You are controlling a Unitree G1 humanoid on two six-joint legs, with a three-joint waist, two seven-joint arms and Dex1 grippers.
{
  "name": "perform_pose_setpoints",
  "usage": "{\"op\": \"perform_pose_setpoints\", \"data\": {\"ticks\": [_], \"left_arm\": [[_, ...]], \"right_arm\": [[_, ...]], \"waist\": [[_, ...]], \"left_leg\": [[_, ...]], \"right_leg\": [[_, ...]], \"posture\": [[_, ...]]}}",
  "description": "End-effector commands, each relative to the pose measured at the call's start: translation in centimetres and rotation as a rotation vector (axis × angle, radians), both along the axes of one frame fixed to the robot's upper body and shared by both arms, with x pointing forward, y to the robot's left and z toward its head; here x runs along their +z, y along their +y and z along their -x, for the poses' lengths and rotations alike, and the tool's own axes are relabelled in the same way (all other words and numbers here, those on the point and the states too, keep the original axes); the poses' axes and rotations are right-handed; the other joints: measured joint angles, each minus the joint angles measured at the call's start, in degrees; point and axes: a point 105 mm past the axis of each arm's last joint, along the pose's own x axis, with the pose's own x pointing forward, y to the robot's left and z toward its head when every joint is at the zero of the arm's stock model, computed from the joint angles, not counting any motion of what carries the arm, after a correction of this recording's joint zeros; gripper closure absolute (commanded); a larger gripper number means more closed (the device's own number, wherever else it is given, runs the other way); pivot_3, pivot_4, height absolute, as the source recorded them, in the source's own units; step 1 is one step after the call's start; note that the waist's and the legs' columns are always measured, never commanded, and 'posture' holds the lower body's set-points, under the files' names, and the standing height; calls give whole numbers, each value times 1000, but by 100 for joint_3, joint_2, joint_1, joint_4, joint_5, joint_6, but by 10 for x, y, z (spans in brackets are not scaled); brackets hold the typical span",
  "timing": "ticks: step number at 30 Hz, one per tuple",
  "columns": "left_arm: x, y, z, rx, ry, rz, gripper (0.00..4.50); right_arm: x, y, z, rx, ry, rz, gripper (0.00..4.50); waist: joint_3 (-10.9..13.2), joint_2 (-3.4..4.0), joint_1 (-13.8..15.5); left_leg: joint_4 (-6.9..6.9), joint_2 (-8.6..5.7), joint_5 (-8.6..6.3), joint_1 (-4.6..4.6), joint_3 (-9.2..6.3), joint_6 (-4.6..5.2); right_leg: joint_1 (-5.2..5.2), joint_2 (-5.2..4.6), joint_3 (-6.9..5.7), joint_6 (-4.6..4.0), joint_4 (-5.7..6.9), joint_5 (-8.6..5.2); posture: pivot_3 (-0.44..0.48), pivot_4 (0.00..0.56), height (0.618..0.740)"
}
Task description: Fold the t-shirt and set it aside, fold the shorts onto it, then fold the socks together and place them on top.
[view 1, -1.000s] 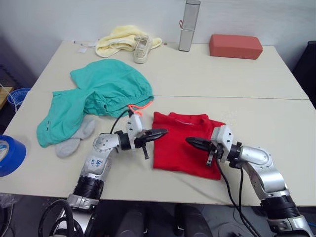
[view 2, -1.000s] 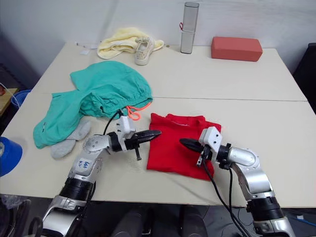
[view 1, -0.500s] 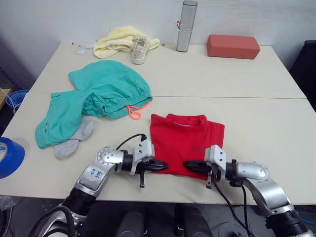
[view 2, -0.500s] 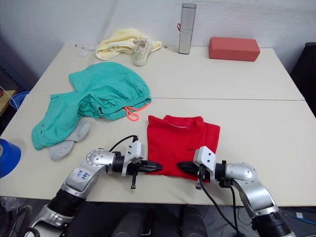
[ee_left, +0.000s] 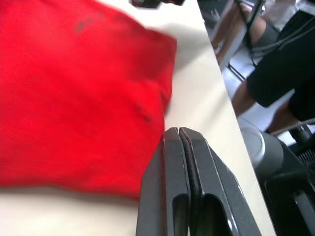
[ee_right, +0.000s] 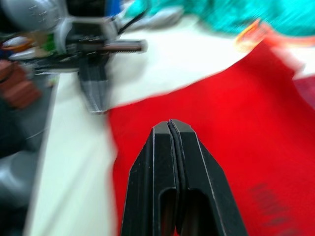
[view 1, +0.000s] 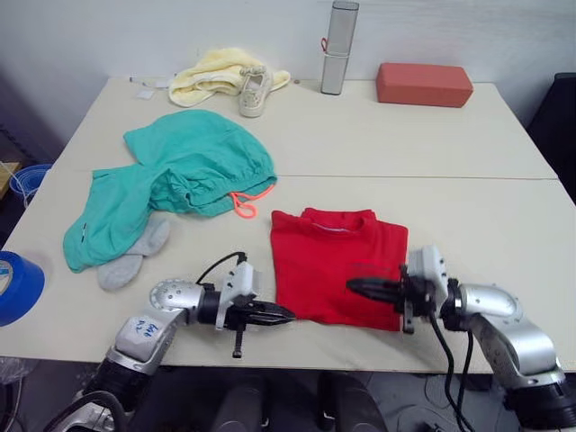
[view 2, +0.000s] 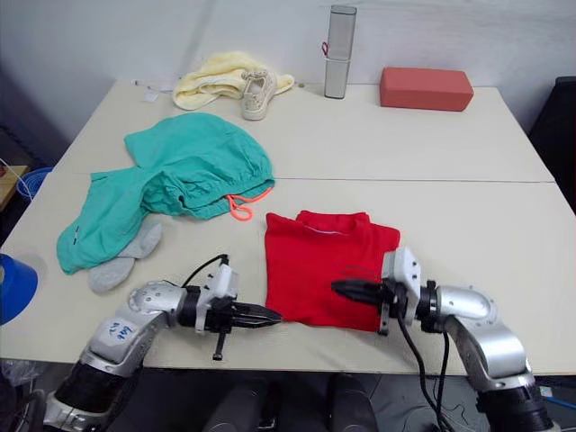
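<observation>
The red t-shirt (view 1: 335, 263) lies folded into a flat rectangle near the table's front edge. My left gripper (view 1: 286, 315) is shut and empty, low over the table just off the shirt's front left corner; its fingers (ee_left: 183, 167) are pressed together. Over the shirt's front right part, my right gripper (view 1: 353, 285) is also shut, its fingertips (ee_right: 170, 147) above red fabric without holding it. The teal shorts (view 1: 180, 171) lie bunched at the left, with the coral drawstring (view 1: 243, 205) trailing toward the shirt. The grey socks (view 1: 135, 254) poke out from under the shorts.
At the back of the table (view 1: 405, 144) are a pale yellow cloth (view 1: 216, 70), a beige sneaker (view 1: 252, 90), a clear rectangular container and a red block (view 1: 423, 84). A blue tape roll (view 1: 13, 286) sits at the left edge.
Both grippers moved from above the shirt's middle to its front edge. Then the left drew back off the front left corner, and the right shifted right along the front.
</observation>
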Motion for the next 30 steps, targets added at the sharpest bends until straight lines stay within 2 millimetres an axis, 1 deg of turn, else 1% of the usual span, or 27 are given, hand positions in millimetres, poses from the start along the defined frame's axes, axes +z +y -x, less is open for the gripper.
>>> {"op": "perform_pose_setpoints", "data": {"ticks": [1,2,4,7,10,11,13,15,17,20,24,25,27,30], "left_arm": [[18,3,-12,36,-94,49,4470],[18,3,-23,78,-120,39,4470],[20,0,-38,125,-158,34,4470],[27,-13,-67,222,-192,69,4470],[33,-27,-89,271,-227,78,4470],[37,-32,-98,292,-254,75,4470],[46,-40,-113,332,-293,90,4470],[50,-42,-126,384,-318,88,4470],[50,-44,-136,435,-323,73,4470],[44,-47,-143,467,-312,50,4470],[19,-49,-134,419,-243,-30,4470],[10,-47,-131,411,-220,-63,4470],[-1,-43,-125,396,-188,-101,4470],[-7,-40,-118,380,-163,-109,4470]], "right_arm": [[2,-12,-27,-139,-40,25,4500],[-1,-14,-37,-171,-47,54,4500],[-8,-17,-51,-220,-59,108,4500],[-15,-20,-72,-300,-62,151,4500],[-20,-20,-82,-335,-55,170,4500],[-24,-18,-81,-318,-49,182,4500],[-33,-10,-68,-233,-28,214,4500],[-40,-6,-59,-189,-11,231,4500],[-46,-2,-51,-153,3,250,4500],[-53,0,-44,-130,13,276,4500],[-53,-2,-45,-152,5,271,4500],[-52,-3,-45,-157,7,268,4500],[-51,-5,-45,-162,9,264,4500],[-50,-7,-46,-173,7,257,4500]], "waist": [[1,1,11],[1,1,27],[1,1,42],[1,1,30],[1,0,27],[1,0,26],[1,-1,34],[1,-2,31],[1,-3,27],[-1,-5,17],[-1,-8,23],[-2,-8,23],[-2,-8,20],[-5,-13,20]], "left_leg": [[0,-2,0,0,0,0],[-1,-2,0,-1,0,1],[2,-10,2,-6,0,5],[6,-14,4,-16,1,6],[12,-17,15,-31,3,7],[14,-18,18,-32,6,6],[15,-18,21,-33,8,7],[16,-16,22,-34,10,7],[16,-16,22,-33,12,8],[16,-13,22,-27,19,7],[17,-12,23,-24,20,5],[17,-12,23,-23,20,5],[17,-12,23,-23,19,5],[18,-10,23,-21,17,3]], "right_leg": [[0,-2,0,0,-1,0],[1,-2,-1,0,-2,0],[0,-6,-5,2,-2,1],[-7,-5,-9,7,3,4],[-17,2,-17,12,33,7],[-17,4,-18,13,35,7],[-16,10,-21,14,36,8],[-16,16,-24,17,33,9],[-15,17,-24,19,34,10],[-14,21,-31,21,35,11],[-14,22,-31,21,38,11],[-13,21,-31,21,37,11],[-12,20,-29,21,38,11],[-10,20,-22,21,38,11]], "posture": [[0,150,740],[0,150,740],[0,150,740],[0,150,740],[0,150,740],[0,150,740],[0,150,740],[0,150,740],[0,150,740],[0,150,740],[0,150,740],[0,150,740],[0,150,740],[0,150,740]]}}
